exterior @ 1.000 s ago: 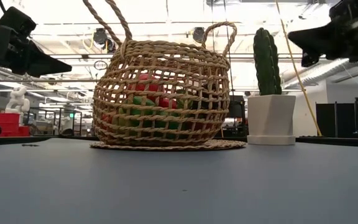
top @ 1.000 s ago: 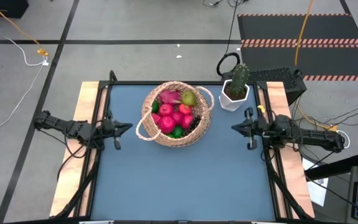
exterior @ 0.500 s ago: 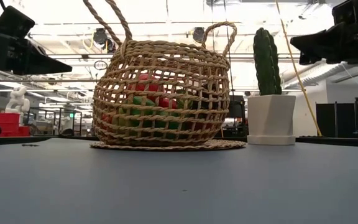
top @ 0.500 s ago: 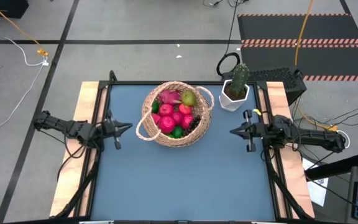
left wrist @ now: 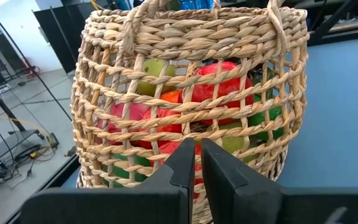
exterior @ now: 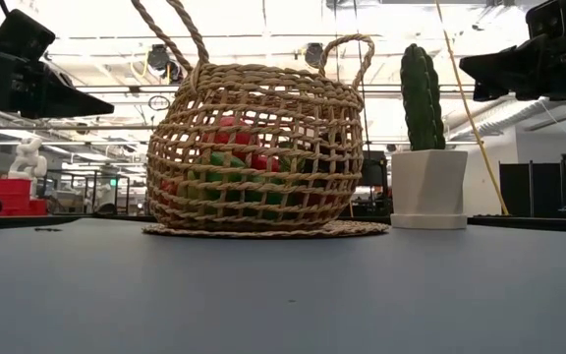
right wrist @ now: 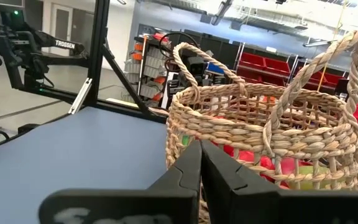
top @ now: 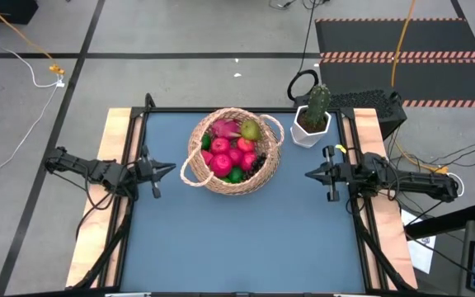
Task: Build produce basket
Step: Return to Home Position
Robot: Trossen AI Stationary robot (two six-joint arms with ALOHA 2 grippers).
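Wicker basket (top: 234,187) holds one pear (top: 250,130), one dragon fruit (top: 226,128); left gripper (top: 171,168) and right gripper (top: 308,174), jaws pressed together, flank it

The basket (top: 239,186) sits upper centre on the table (top: 246,239), fruit (top: 229,155) inside; a potted cactus (top: 312,115) stands at its upper right, near the table's corner.

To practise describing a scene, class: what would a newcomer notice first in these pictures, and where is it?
The basket, toward the far edge of the table, brims with produce, mostly red and pink. A potted cactus stands at the far right corner. The left claw and right claw hang shut over the side edges, each pointing at the basket.
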